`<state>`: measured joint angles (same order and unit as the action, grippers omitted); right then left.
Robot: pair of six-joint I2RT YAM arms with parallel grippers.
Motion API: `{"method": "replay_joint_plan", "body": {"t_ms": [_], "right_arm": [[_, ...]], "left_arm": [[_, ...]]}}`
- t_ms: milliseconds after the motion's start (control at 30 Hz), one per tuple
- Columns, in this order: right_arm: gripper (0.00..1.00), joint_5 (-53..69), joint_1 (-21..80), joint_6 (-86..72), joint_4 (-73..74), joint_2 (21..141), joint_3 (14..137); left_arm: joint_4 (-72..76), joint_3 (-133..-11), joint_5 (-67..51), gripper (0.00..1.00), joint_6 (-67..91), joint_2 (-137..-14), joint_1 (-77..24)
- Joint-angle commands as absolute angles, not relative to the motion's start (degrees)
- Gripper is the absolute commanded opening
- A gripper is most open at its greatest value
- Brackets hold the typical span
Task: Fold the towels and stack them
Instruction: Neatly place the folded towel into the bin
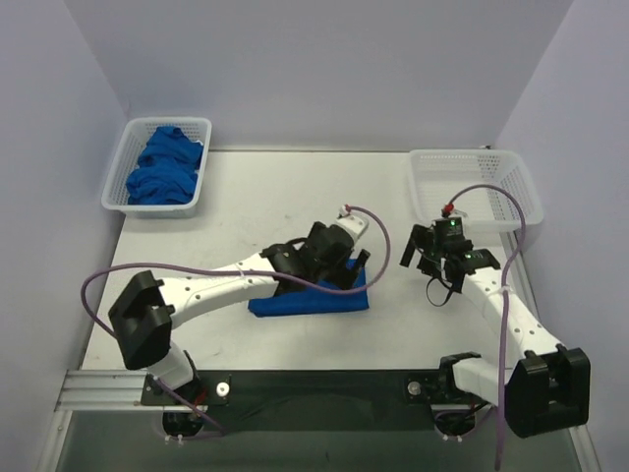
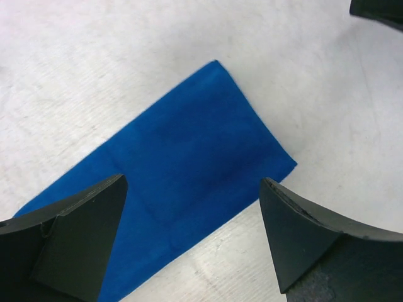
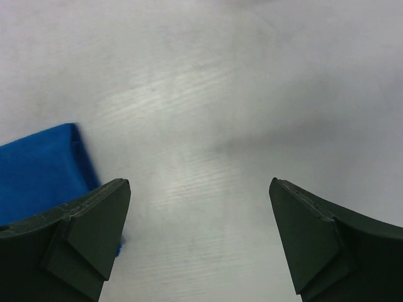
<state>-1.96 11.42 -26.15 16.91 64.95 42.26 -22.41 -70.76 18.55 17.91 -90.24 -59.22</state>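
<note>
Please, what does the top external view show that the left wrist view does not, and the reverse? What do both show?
Only the top external view: a white plastic mesh basket at rear left holding crumpled royal-blue cloth towels, a second white mesh basket at rear right, and the right gripper.
Only the left wrist view: faint crease lines on the folded royal-blue towel, and that the left gripper is open, holding nothing.
Both: that folded towel lying flat on the white table, under the left gripper.
</note>
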Motion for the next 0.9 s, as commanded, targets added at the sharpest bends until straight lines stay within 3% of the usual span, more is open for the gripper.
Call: {"method": "replay_joint_plan", "body": {"t_ms": [0,333,533,867], "right_arm": [[1.0,-6.9,8.2,-28.3,25.2,60.9,39.1],[1.0,-6.4,3.4,-29.2,28.7,55.2,35.2],[1.0,-5.5,3.0,-29.0,28.9,55.0,34.7],[1.0,-5.0,2.9,-28.9,28.7,56.4,34.2]], "left_arm": [[-25.8,-75.8,24.4,0.97,12.0,-96.3,-63.8],[-26.0,-87.3,25.8,0.95,6.2,-112.3,-71.6],[-24.4,-86.6,24.5,0.83,6.1,-116.0,-71.9],[-22.0,-83.8,21.1,0.78,6.3,-118.4,-72.0]]}}
